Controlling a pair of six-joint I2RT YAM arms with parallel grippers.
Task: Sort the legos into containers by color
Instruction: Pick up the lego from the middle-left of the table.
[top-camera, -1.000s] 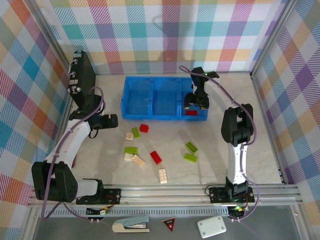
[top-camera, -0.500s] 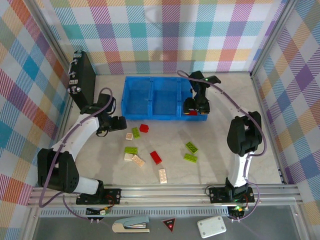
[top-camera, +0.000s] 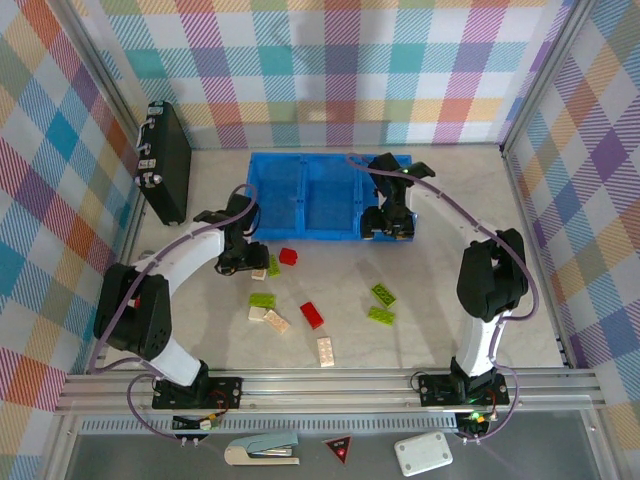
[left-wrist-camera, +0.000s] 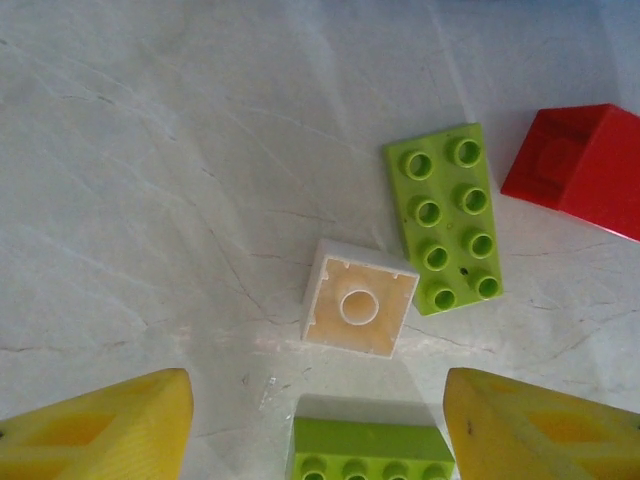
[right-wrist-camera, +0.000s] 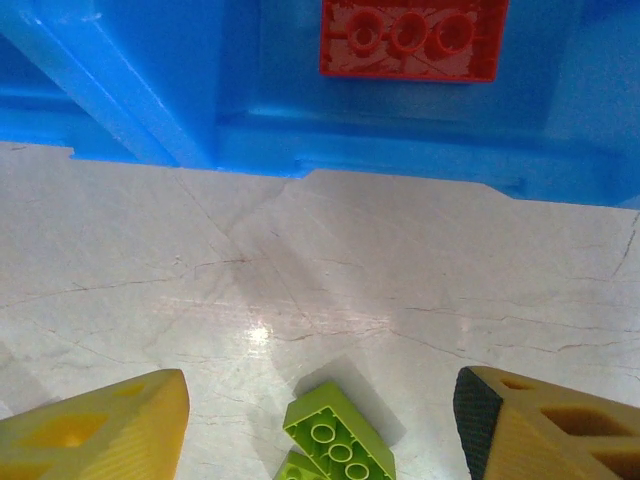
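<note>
Well, on the top external view most of the legos (top-camera: 312, 315) lie loose on the counter (top-camera: 450, 330) in front of the blue tray (top-camera: 300, 215), so I judge the sort barely begun; my left tool (top-camera: 245, 262) hangs off the tray's left front corner, and my right tool (top-camera: 390, 225) covers its right compartment. On the left wrist view that tool is spread and empty over an upturned cream brick (left-wrist-camera: 360, 310), with a red piece (left-wrist-camera: 575, 170) cut off. On the right wrist view the tool is likewise spread and empty, one red brick (right-wrist-camera: 412, 40) lies inside the tray, and a lime brick (right-wrist-camera: 340, 440) is half cut off.
</note>
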